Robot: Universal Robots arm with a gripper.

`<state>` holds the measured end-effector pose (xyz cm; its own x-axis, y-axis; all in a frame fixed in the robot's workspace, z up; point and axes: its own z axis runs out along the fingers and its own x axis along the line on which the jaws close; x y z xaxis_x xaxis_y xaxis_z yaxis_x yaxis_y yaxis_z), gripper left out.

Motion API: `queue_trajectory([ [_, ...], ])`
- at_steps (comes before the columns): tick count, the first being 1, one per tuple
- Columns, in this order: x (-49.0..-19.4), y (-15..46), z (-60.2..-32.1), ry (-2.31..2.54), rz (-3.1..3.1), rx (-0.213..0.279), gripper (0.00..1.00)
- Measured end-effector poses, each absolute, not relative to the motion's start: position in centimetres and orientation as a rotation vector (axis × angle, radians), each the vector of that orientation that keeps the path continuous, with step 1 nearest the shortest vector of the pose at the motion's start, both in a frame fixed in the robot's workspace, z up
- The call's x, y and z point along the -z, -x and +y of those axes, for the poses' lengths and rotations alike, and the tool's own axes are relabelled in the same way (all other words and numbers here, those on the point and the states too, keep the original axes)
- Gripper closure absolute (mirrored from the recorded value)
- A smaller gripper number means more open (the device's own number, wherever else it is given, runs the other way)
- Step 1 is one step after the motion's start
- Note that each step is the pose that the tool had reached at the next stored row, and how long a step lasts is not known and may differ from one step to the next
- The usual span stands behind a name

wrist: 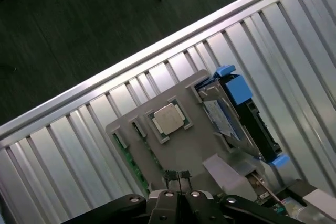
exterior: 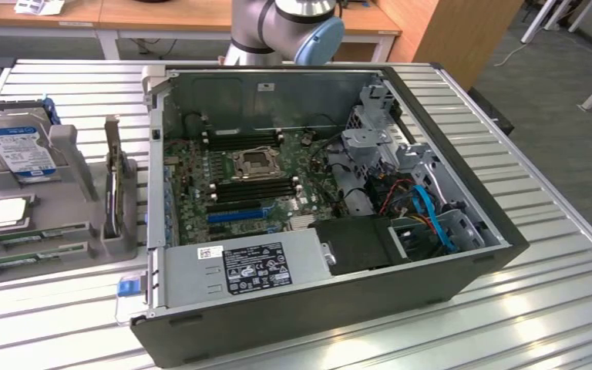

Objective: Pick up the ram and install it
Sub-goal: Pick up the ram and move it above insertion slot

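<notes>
Closest to the wrist camera, the gripper juts in with its body cut off at the picture's edge. Its two dark fingertips sit pressed together with nothing between them. Just beyond lies the grey holder. The ram shows as a thin green strip sunk in a slot along the holder's edge, most of its face hidden. It is near the fingertips but apart from them. From the exterior view, the holder sits to the left of the open computer case, and the arm is cut off at the top.
</notes>
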<state>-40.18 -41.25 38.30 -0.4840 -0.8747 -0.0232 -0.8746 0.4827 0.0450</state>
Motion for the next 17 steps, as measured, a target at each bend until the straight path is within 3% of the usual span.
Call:
queue_trajectory([
  [17, -38.19, 40.18, -41.25, -1.986, -2.419, 0.078, 0.9],
])
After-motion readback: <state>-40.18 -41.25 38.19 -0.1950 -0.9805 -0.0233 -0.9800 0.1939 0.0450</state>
